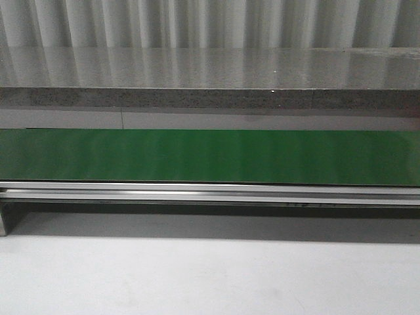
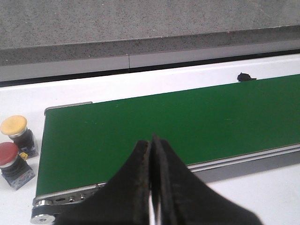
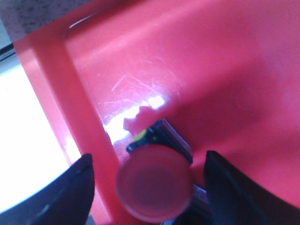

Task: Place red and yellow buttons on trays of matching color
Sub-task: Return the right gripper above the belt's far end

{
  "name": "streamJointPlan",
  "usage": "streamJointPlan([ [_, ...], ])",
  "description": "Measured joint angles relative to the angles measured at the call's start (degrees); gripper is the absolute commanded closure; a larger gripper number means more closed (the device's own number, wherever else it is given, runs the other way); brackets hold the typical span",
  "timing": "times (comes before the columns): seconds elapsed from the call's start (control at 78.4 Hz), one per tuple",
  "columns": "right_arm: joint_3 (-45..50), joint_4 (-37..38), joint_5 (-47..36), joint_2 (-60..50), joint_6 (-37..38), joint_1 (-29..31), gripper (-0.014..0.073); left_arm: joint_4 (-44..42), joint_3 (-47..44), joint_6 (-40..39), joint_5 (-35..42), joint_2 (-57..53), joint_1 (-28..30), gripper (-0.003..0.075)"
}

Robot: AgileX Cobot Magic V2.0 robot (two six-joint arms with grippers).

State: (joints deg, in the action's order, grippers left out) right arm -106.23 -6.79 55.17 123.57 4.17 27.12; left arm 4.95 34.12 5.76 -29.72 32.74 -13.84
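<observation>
Releasing 1 red button (image 3: pixel 153 183) into red tray (image 3: pixel 197 61), right gripper (image 3: pixel 150 187) spread wide. Left gripper (image 2: pixel 152 187) closed, empty. I'd lift clear next.

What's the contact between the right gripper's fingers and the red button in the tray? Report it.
Apart. The right wrist view shows red tray floor between each finger and the red button, with the right gripper open around it.

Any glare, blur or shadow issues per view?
Front view: soft streaky reflections on the green belt, dark shadow under its rail. Left wrist view: evenly lit, the shut gripper slightly blurred. Right wrist view: red tray soft and washed out, a glare spot beside the red button, background blown white.
</observation>
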Motion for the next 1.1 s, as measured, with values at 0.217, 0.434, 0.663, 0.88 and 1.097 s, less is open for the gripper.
streamJointPlan([
  [0.217,0.0,0.4,1.0,-3.1,-1.1,0.0,0.0085,0.0,0.0,0.0,0.0,0.0,0.0,0.0741],
  [0.434,0.2,0.5,2.7,-11.7,-3.6,-1.0,0.0362,0.0,0.0,0.1,0.0,0.0,0.0,0.0741],
  [0.663,5.0,0.6,3.0,-19.3,-4.2,-5.8,0.0666,0.0,0.0,0.1,0.0,0.0,0.0,0.0741],
  [0.88,13.7,0.3,1.4,-28.4,-4.5,-12.4,0.0661,0.0,0.0,0.1,0.0,0.0,0.0,0.0741],
  [1.097,26.1,0.3,-2.7,-40.1,-5.2,-18.6,0.0661,0.0,0.0,0.1,0.0,0.0,0.0,0.0741],
])
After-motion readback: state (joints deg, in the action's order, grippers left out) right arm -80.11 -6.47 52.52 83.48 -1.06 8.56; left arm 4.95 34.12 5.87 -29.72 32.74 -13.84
